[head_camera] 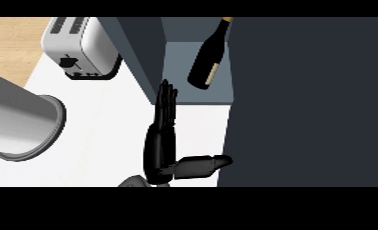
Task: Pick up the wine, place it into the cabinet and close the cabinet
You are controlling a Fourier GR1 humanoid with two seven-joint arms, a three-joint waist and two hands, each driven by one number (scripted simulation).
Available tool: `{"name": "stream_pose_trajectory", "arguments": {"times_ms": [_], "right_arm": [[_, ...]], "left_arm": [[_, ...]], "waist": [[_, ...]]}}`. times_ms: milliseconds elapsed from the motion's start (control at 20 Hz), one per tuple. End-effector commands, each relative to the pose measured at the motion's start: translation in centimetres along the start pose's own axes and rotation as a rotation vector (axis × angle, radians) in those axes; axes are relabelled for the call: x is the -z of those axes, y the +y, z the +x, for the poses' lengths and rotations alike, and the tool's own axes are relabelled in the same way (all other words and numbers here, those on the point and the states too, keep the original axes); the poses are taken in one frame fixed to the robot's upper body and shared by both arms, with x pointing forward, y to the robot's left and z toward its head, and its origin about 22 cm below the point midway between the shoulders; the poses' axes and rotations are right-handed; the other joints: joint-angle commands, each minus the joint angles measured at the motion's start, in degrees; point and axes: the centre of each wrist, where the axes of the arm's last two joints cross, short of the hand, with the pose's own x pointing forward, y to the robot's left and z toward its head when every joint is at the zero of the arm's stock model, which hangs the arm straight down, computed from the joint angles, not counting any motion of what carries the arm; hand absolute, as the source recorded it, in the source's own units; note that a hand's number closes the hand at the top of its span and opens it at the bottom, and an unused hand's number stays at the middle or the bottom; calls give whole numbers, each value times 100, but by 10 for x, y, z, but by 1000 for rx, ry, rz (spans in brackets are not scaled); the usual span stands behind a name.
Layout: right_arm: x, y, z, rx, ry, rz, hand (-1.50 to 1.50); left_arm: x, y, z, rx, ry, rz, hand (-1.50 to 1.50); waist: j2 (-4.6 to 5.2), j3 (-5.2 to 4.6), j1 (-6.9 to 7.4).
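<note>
One robot hand (pixel 161 139), released and straight-fingered, shows near the wine (pixel 209 56), forearm (pixel 135 181) cut off.

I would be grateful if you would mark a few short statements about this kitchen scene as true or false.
1. The wine lies inside the cabinet. True.
2. The left hand is curled round the wine. False: its fingers are straight and lie below the bottle in the view, apart from it.
3. A toaster stands to the left of the cabinet. True.
4. The cabinet is shut. False: it is open, with its inside and the wine showing.
</note>
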Motion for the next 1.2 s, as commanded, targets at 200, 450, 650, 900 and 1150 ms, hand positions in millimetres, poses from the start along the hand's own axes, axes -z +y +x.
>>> {"name": "stream_pose_trajectory", "arguments": {"times_ms": [200, 450, 650, 900, 1150], "right_arm": [[-12, -1, 13, 21, -23, 50, -150], [-11, -6, 9, 65, 10, 110, -150], [-4, 0, 9, 53, 48, 177, 150], [-26, 6, 11, 1, 34, 194, 150], [-24, 21, 1, 124, 101, 279, 150]], "left_arm": [[-43, 12, 31, -47, -45, 14, -150], [-43, 45, 58, -54, -3, -64, -150], [-54, 58, 72, -58, -19, -107, -150], [-70, 90, 79, -63, 4, -133, -150], [-67, 113, 101, -62, -20, -152, -150]], "waist": [[9, -2, -10], [12, 1, -10], [12, -1, 1], [5, -3, -18], [0, -3, 6]]}}
